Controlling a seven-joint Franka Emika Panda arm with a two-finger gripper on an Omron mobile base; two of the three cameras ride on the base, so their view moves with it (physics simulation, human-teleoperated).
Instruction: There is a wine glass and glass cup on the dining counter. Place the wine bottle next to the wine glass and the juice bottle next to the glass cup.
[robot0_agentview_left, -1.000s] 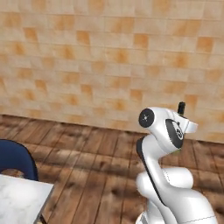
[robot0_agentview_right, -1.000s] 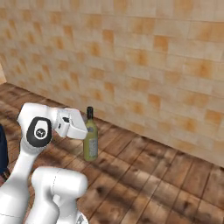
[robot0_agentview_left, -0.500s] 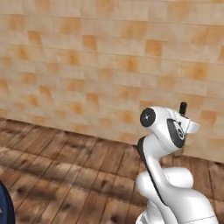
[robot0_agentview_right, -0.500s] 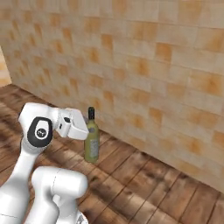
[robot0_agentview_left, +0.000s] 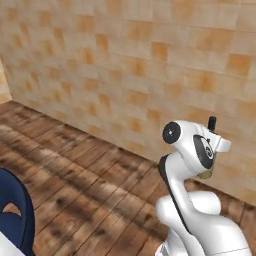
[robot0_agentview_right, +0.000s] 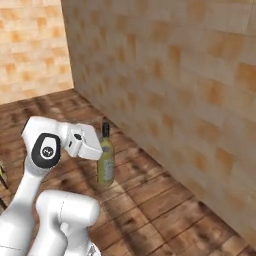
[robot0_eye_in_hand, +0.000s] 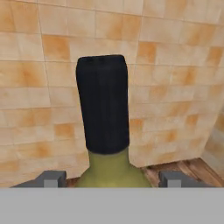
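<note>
My gripper (robot0_agentview_right: 101, 151) is shut on the wine bottle (robot0_agentview_right: 105, 162), a slim olive-green bottle with a dark neck, held upright in the air in front of the arm. In the hand view the gripper (robot0_eye_in_hand: 112, 179) has a fingertip on each side of the wine bottle (robot0_eye_in_hand: 103, 109), whose dark top rises between them. From the left base view the bottle's dark top (robot0_agentview_left: 212, 123) pokes up behind the arm's wrist. The wine glass, the glass cup and the juice bottle are out of view. A pale sliver (robot0_agentview_left: 4, 247) in the bottom left corner is too small to tell.
A tan tiled wall (robot0_agentview_left: 125, 65) stands close ahead over a dark wooden floor (robot0_agentview_left: 85, 175). The wall turns a corner (robot0_agentview_right: 67, 50) at the left of the right base view. A dark blue chair back (robot0_agentview_left: 15, 212) shows at the lower left.
The whole picture has shifted in both base views, so the camera has moved: the wall is closer and its corner has come in. The bottle stays in the gripper, unchanged relative to the arm.
</note>
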